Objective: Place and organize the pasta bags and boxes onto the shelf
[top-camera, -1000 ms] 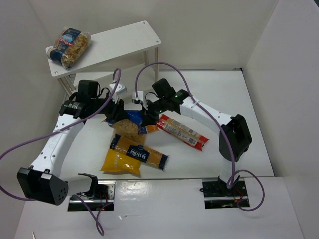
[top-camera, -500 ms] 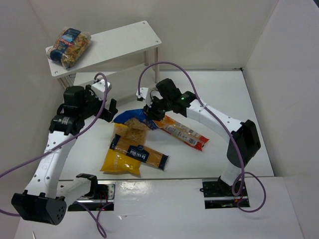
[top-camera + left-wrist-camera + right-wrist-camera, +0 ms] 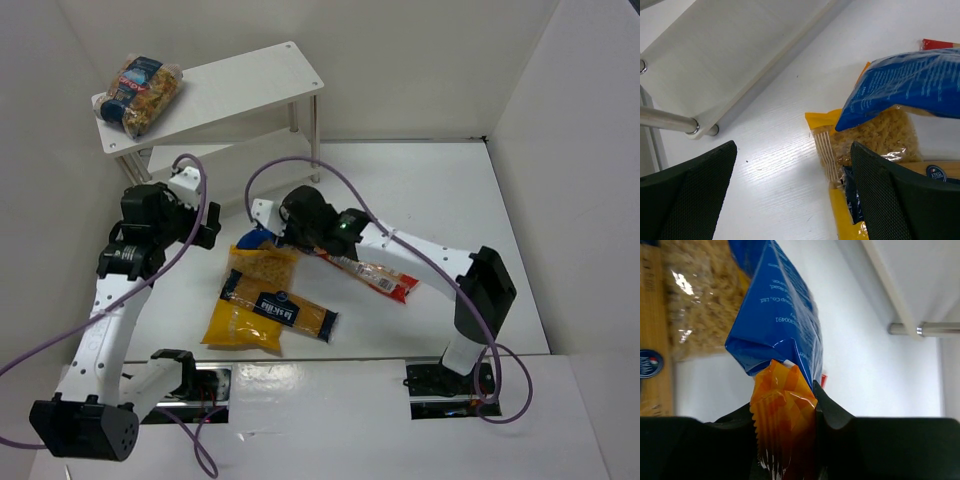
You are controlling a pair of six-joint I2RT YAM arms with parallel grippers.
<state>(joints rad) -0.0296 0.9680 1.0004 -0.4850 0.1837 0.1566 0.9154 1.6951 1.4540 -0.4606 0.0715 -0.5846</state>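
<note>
Two grippers sit just in front of the shelf. The right gripper is clamped on the orange end of the blue bag, whose long axis runs roughly along the shelf's front edge, not into it. The left gripper, jaws wide apart and empty, is nearer the shelf's legs. Only the right wrist view shows the pinch; overhead it is hidden.

bright even light, soft shadows, sheen on blue bag.
</note>
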